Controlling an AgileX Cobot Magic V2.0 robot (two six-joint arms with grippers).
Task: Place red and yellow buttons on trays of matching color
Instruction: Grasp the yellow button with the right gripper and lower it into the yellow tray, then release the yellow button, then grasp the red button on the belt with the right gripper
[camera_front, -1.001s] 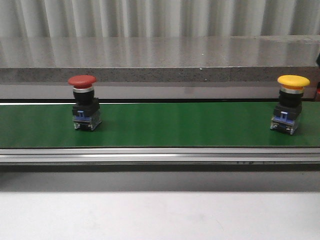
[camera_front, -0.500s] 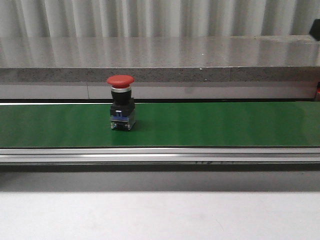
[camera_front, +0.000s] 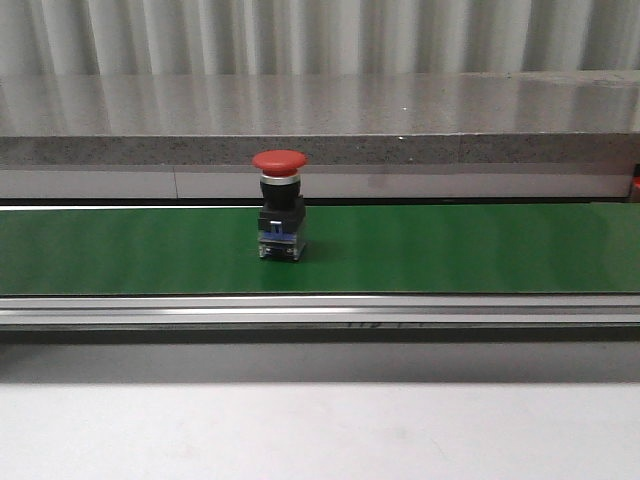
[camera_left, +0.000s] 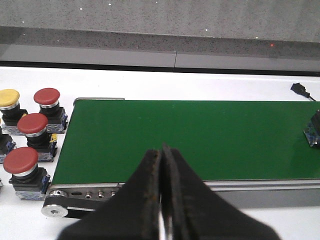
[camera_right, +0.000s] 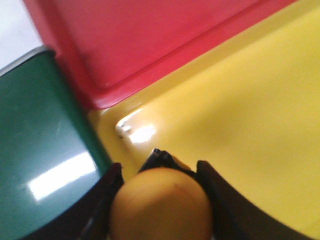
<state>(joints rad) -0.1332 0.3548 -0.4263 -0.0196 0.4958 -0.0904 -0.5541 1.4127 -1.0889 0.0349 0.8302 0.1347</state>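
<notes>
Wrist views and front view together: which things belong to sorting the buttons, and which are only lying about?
Job: red mushroom-head button on the green belt; yellow mushroom-head button between the right fingers; yellow plastic tray; red plastic tray.
Lying about: small black connector on the white table.

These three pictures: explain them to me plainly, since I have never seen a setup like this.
A two-armed robot is sorting push buttons by color. The front view looks forward over a green conveyor belt with one red button standing upright on it. The left wrist view looks past the left gripper, its jaws shut on nothing, at the belt's end, where spare buttons stand beside it. The right wrist view shows the right gripper holding a yellow button over the yellow tray, next to a red tray.
</notes>
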